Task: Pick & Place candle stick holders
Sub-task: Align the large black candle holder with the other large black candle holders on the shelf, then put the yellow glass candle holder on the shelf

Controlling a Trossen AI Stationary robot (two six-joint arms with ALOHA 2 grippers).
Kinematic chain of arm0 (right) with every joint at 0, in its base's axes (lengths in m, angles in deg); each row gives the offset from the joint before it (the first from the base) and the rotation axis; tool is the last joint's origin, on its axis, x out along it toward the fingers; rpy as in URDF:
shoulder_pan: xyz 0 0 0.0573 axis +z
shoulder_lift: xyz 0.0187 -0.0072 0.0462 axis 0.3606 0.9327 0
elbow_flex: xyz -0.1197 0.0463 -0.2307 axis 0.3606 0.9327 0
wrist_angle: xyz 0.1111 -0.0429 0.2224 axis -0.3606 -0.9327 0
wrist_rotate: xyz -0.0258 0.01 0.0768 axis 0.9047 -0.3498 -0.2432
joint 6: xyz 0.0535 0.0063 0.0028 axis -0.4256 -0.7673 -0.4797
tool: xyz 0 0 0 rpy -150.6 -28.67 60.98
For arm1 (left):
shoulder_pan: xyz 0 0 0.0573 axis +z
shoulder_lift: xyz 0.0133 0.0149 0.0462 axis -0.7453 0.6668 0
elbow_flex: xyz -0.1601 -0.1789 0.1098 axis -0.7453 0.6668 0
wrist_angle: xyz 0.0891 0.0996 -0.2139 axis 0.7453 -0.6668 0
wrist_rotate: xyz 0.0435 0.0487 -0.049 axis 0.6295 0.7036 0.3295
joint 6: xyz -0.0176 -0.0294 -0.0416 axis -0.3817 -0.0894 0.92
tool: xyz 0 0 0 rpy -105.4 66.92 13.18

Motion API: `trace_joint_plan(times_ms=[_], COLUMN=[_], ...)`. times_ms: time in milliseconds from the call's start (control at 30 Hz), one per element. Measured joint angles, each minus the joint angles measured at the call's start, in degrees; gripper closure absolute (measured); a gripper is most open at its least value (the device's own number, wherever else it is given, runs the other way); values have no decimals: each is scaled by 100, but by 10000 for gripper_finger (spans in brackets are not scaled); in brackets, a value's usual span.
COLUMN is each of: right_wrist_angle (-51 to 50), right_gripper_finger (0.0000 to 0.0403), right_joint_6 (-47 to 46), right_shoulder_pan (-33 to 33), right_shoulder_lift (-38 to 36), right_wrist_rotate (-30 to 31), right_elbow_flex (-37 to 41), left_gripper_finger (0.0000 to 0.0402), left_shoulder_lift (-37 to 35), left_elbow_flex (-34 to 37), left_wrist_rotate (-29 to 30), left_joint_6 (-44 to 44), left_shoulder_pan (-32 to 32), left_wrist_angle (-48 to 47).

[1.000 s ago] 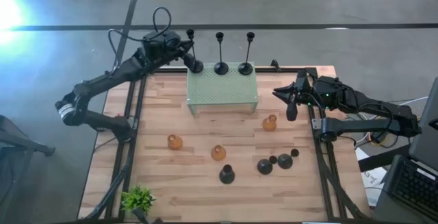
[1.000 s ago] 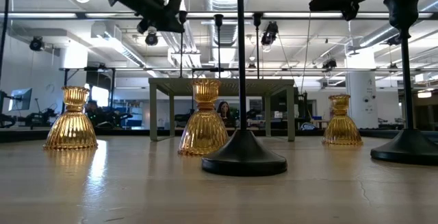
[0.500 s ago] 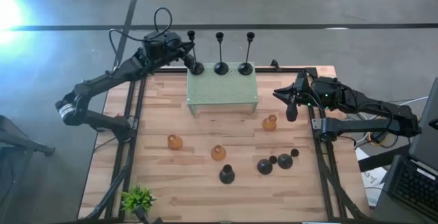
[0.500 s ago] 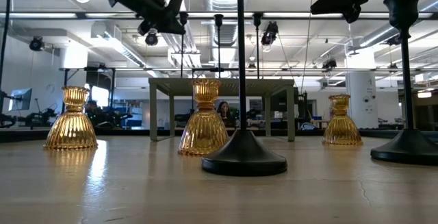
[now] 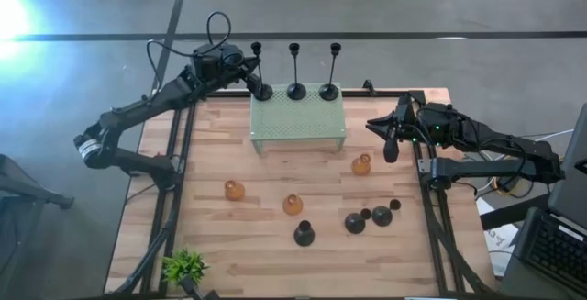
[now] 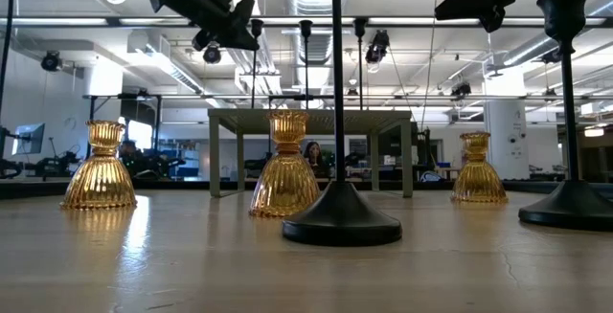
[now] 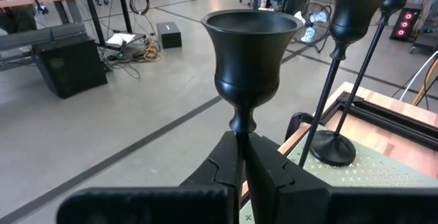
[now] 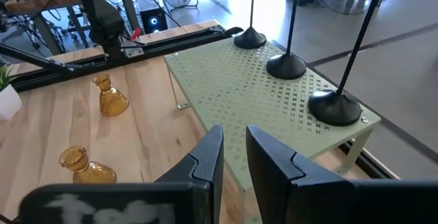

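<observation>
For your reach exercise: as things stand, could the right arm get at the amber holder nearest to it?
Probably yes. The right gripper hangs empty above the table's right edge, and the nearest amber holder stands alone on bare wood close by, clear of the green stand.

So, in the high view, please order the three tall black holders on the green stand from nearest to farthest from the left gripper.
1. Left holder, clamped in the left gripper.
2. Middle holder, at the green stand's back edge.
3. Right holder, farthest.

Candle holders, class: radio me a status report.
Left gripper shut on tall holder atop green stand. Right gripper empty, waiting beside the stand. Nothing in the way.
</observation>
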Motion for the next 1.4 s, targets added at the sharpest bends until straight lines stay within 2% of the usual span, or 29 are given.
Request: trace_joint_plan(times_ms=[167,433,867,1133,1400], right_wrist_angle=[0,2,2,2,1], right_gripper_finger=[346,346,346,346,346], right_joint_6=[0,0,0,-21,-41], right_shoulder_pan=[0,0,0,-1,0], right_shoulder_lift=[0,0,-4,-7,-7], right_wrist_rotate=[0,0,0,-9,-22], right_elbow_flex=[0,0,0,0,0], left_gripper_finger=[388,333,316,272,235], left_shoulder_lift=[0,2,-34,-74,-477], left_elbow_flex=[2,4,4,8,11], left_wrist_rotate=[0,19,-116,-171,-133], left_joint_6=[-6,-10,-21,-53,-132], left_shoulder_pan=[2,7,7,9,13], left_wrist_angle=[-3,-18,-63,-364,-882])
